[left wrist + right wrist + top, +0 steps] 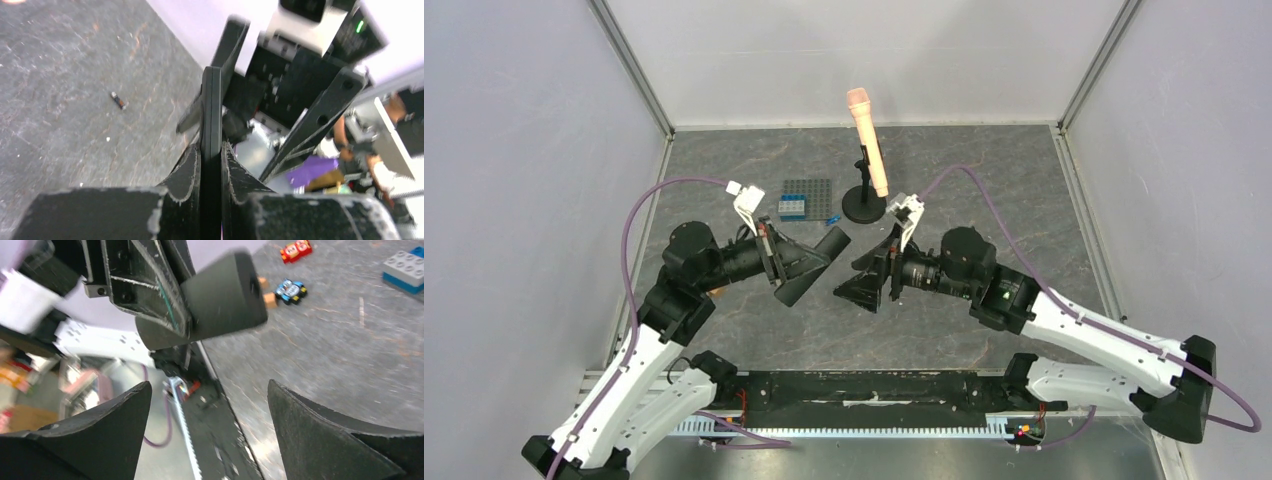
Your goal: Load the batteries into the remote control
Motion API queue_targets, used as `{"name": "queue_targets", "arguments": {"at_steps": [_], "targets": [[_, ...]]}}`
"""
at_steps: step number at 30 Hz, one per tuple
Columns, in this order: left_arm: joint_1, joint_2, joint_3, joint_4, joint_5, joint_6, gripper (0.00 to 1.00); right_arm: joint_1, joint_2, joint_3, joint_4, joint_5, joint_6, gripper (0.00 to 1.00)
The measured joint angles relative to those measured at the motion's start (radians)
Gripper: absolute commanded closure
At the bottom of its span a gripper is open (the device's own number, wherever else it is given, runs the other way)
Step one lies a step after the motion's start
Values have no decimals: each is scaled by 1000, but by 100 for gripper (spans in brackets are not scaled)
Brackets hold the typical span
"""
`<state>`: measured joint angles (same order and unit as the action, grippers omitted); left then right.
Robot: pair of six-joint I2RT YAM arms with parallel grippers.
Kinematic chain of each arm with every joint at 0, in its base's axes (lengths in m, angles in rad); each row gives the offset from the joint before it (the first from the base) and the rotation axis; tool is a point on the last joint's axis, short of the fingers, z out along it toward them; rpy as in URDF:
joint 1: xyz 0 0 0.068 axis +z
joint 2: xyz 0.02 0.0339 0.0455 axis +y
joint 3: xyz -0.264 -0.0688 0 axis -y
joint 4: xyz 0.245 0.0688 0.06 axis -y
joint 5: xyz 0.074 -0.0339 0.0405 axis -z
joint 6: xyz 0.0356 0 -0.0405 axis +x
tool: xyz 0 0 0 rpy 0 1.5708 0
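Top view: my left end effector (809, 268) is clamped on the remote control (832, 243), between the two arms. Left wrist view: the remote sits edge-on between the fingers, and one battery (118, 100) lies apart on the tabletop (60, 60). Right wrist view: my right end effector (207, 405) gapes wide, holding nothing.

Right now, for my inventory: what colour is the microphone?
The microphone is peach; top view shows it best.
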<state>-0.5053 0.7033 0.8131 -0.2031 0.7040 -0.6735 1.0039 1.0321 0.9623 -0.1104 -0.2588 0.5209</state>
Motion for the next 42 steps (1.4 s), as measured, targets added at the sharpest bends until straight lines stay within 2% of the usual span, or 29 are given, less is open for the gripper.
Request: {"name": "queue_targets", "arguments": {"at_steps": [5,9,14,18,23,28,31,33,35,38,42], "targets": [[0,-5,-45,156,-144,-231,98,19,-13,-177,328,45,243,15],[0,13,-77,238,-210,-388,98,62,63,-179,491,61,375,17],[0,2,-88,277,-262,-495,98,103,133,-176,648,77,515,24],[0,-32,-108,296,-295,-549,98,106,174,-174,716,82,595,40],[0,-64,-142,322,-311,-588,98,106,215,-151,747,95,636,55],[0,-87,-154,341,-322,-623,97,106,252,-116,761,100,654,82],[0,-98,-156,349,-322,-631,75,106,261,-113,774,95,684,97],[-1,-105,-156,360,-322,-630,60,108,261,-113,782,89,700,100],[-1,-109,-151,338,-321,-619,51,110,258,-113,767,83,685,100],[0,-99,-112,248,-310,-552,43,108,248,-113,713,48,646,100],[0,-60,6,73,-290,-413,43,99,240,-94,624,-42,578,97]]}}
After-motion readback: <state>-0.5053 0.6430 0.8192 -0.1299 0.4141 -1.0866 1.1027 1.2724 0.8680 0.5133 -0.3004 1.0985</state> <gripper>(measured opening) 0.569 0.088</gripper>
